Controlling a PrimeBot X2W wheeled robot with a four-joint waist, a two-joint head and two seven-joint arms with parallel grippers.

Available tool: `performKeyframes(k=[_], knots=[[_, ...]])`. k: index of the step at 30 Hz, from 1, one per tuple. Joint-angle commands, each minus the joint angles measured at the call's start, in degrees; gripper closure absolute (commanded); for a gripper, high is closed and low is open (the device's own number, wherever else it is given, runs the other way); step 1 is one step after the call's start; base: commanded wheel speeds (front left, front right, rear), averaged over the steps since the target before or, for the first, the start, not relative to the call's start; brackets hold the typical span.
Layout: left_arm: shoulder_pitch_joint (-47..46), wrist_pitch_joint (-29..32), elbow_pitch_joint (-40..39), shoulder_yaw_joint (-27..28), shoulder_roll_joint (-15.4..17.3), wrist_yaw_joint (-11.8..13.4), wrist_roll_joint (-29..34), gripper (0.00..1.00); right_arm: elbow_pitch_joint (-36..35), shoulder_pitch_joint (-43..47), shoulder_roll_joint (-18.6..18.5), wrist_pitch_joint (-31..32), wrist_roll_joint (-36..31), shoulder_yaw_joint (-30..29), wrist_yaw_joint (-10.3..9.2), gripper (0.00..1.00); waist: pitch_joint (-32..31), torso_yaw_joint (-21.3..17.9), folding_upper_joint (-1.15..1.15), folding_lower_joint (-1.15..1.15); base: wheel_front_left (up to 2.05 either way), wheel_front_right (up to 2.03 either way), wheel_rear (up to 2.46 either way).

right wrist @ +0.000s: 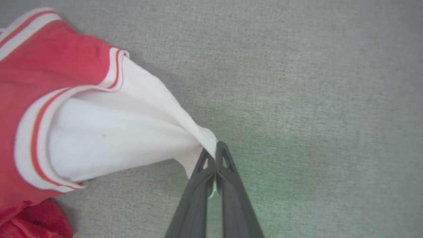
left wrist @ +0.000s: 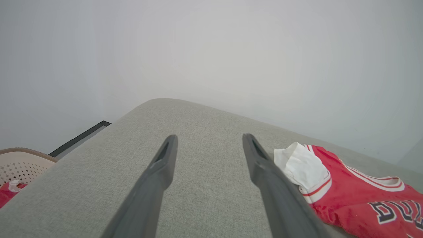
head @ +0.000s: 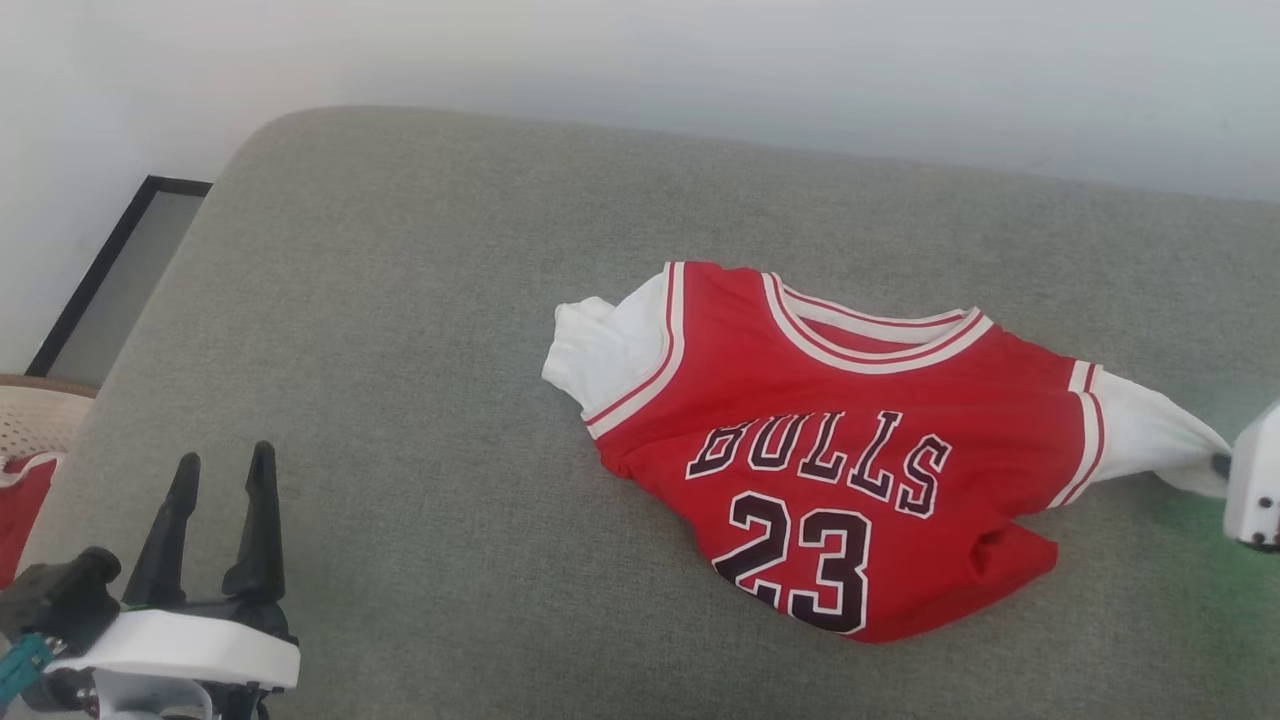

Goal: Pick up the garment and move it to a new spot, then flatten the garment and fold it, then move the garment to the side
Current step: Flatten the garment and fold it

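I have the red jersey-style shirt with white short sleeves and a black "BULLS 23" print (head: 850, 450) lying right of centre in the head view, on the grey woven fabric cushion (head: 400, 350). Its chest faces up, its collar points toward the top of the frame, and its lower hem is rumpled and partly tucked under.

At the right edge of that frame, the shirt's white sleeve (head: 1150, 440) is drawn out to a point. In the right wrist view, my right gripper (right wrist: 216, 152) has its two dark fingers pressed together on the tip of that sleeve, with white cloth pinched between them. A green glow lies on the cushion beside them.

My left gripper (head: 225, 455) sits at the lower left of the head view, well apart from the shirt. Its fingers are spread with nothing between them, and they point up the frame above bare cushion.

At the far left edge I see a beige perforated basket (head: 35, 420) with a piece of red-and-white cloth (head: 20, 510) in it. Above that, a black skirting strip runs along the foot of the pale wall (head: 700, 60).
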Motion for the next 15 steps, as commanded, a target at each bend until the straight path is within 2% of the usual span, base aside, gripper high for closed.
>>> performKeyframes(k=[1,2,3,8,15], knots=[[-1.0,-0.2,0.2,-0.2,0.3,-0.1,-0.1,0.00,0.8,0.1,0.8,-1.0,-0.9,-0.4,0.01,0.90,0.2,0.2,0.00,0.00,0.00,0.00,0.00],[-1.1,-0.2,0.3,-0.3,0.3,-0.1,-0.1,0.00,1.6,-0.1,1.4,-1.3,-1.3,-0.7,0.01,0.52,0.3,0.2,0.00,0.00,0.00,0.00,0.00],[-1.2,-0.2,0.4,-0.5,0.4,-0.1,-0.1,0.00,2.6,-0.6,2.2,-1.5,-1.5,-1.0,0.01,0.00,0.4,0.2,0.00,0.00,0.00,0.00,0.00],[-2.7,-0.3,0.8,-1.7,2.3,-0.1,-0.5,0.00,4.5,-3.1,4.1,-2.0,-3.3,-0.9,0.01,0.00,0.4,-0.5,0.00,0.00,0.00,0.00,0.00],[-5.3,0.8,1.2,-4.6,6.6,-0.1,-3.2,0.00,0.0,-4.6,4.0,-3.2,-2.9,-0.1,0.02,0.00,-0.2,-3.8,0.00,0.00,0.00,0.00,0.00]])
